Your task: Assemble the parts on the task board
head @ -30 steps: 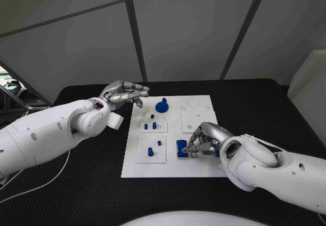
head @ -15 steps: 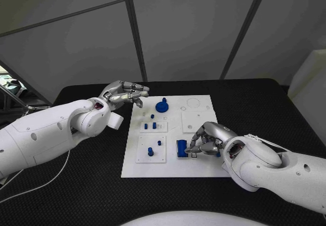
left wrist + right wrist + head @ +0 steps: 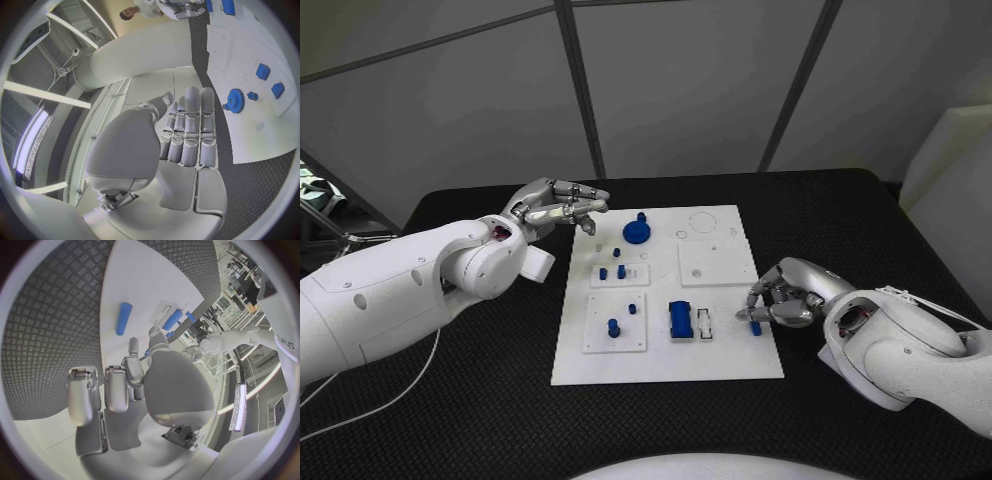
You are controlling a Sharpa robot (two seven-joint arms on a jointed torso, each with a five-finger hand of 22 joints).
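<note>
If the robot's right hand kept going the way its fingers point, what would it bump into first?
Probably the small blue cylinder lying on the white task board, just ahead of the right hand. Depth is hard to judge, so the fingers might pass over it.

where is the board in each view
head view: the board lies in the middle of the table.
left wrist view: the board lies beside the left hand, with the blue gear on it.
right wrist view: the board lies ahead of the right hand, with a blue peg on it.
shared landmark: the black table round the board.
</note>
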